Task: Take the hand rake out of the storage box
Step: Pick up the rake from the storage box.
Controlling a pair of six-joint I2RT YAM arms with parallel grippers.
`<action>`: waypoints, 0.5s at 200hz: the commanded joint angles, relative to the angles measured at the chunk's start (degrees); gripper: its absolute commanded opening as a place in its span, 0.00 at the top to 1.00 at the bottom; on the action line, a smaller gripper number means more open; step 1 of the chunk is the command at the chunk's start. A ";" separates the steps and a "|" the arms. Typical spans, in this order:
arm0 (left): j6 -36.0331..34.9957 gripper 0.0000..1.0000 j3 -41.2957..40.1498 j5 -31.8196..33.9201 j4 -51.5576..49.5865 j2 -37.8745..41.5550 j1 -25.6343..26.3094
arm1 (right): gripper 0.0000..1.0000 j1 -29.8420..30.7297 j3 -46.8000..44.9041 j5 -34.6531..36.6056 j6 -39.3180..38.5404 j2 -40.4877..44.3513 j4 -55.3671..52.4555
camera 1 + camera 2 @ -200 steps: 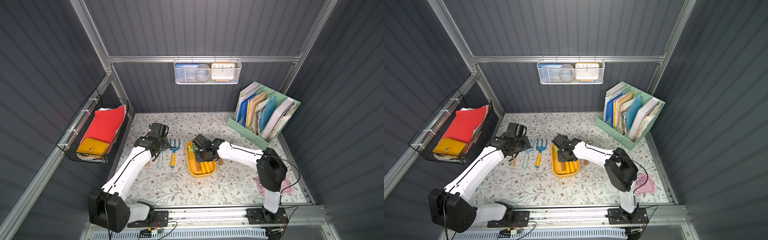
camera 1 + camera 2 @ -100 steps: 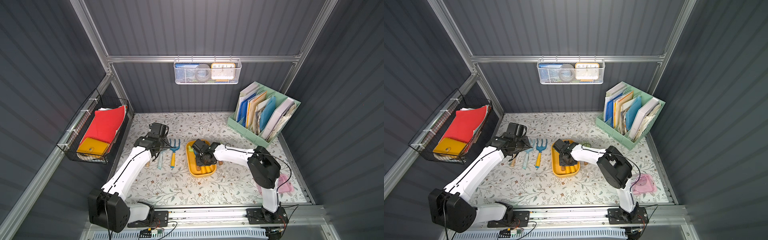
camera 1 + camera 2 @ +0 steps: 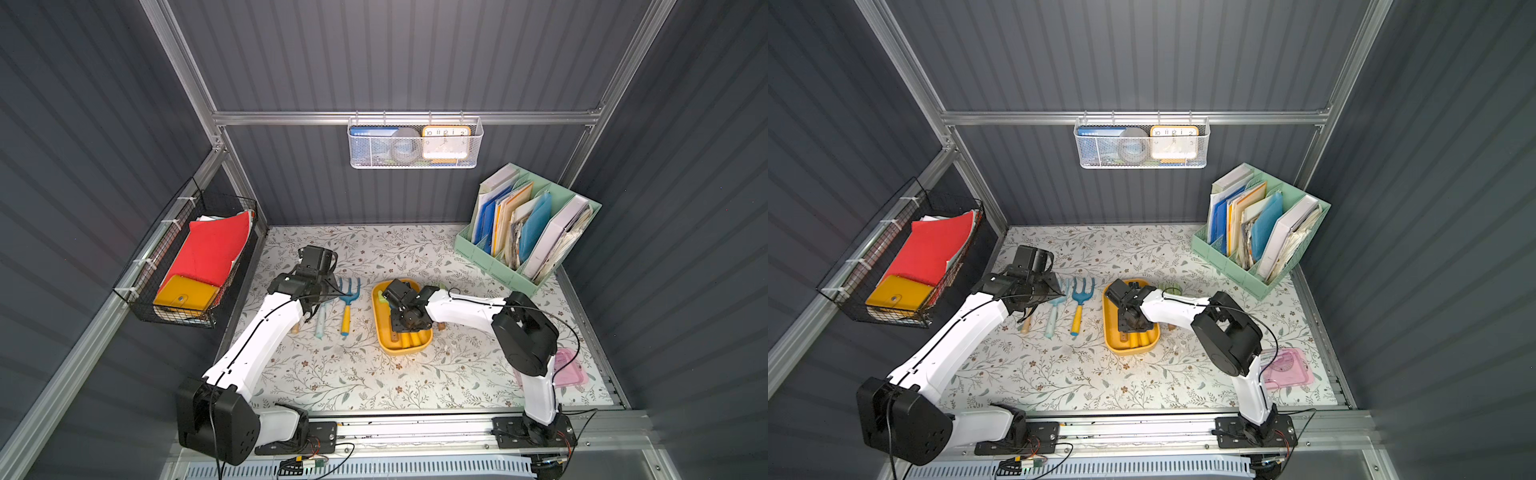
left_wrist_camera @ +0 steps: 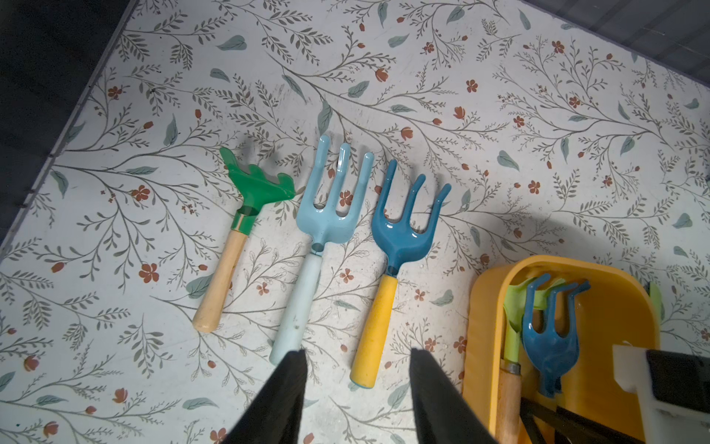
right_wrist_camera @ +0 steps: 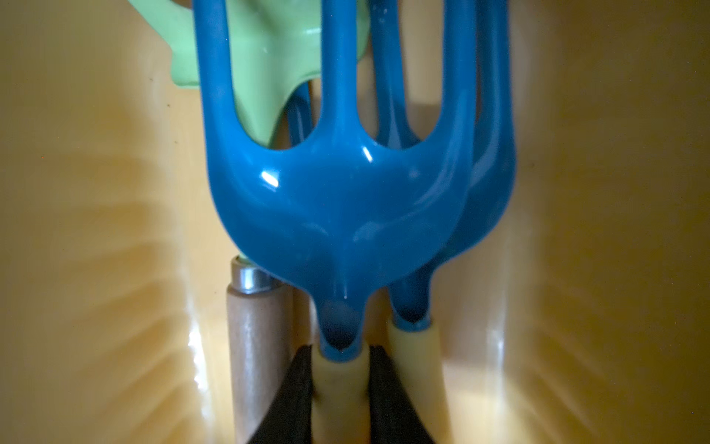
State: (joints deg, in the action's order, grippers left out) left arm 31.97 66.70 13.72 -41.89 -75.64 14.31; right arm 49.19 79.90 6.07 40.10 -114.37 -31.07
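Note:
The storage box (image 3: 379,328) is a shallow yellow tub in the middle of the flowered table, seen in both top views (image 3: 1109,332). Inside lies a hand rake (image 5: 338,200) with a blue three-pronged head and a pale yellow handle. My right gripper (image 5: 338,351) is down in the box, shut on that handle just below the head. A second blue rake (image 5: 488,184) and a light green rake (image 5: 269,57) with a wooden handle lie next to it. My left gripper (image 4: 357,355) hangs open and empty above the table, left of the box (image 4: 484,307).
Three rakes lie side by side left of the box: green (image 4: 230,246), light blue (image 4: 322,230), dark blue (image 4: 392,269). A mint-green file organiser (image 3: 523,232) stands back right, and a pink case (image 3: 569,370) lies front right. Wire baskets (image 3: 187,266) hang on the walls.
My right arm has moved a little, and its gripper sits lower in the box on the rake handle. The left arm has not moved.

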 commanded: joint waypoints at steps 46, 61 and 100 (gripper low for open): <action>0.36 0.51 2.12 0.35 -1.80 -0.65 -0.27 | 0.88 -0.22 2.19 4.87 -1.88 8.16 -3.02; 0.31 0.51 2.03 0.28 -1.79 -0.65 -0.24 | 0.88 -0.63 2.71 4.94 -2.75 9.43 -3.82; 0.20 0.52 2.12 0.33 -1.88 -0.65 -0.25 | 0.88 -3.38 2.22 4.15 -4.68 13.47 -4.97</action>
State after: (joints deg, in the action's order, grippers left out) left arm 31.97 67.48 13.72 -42.17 -76.03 14.31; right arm 47.97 81.38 9.28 37.58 -103.74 -33.76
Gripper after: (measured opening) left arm 0.486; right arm 0.240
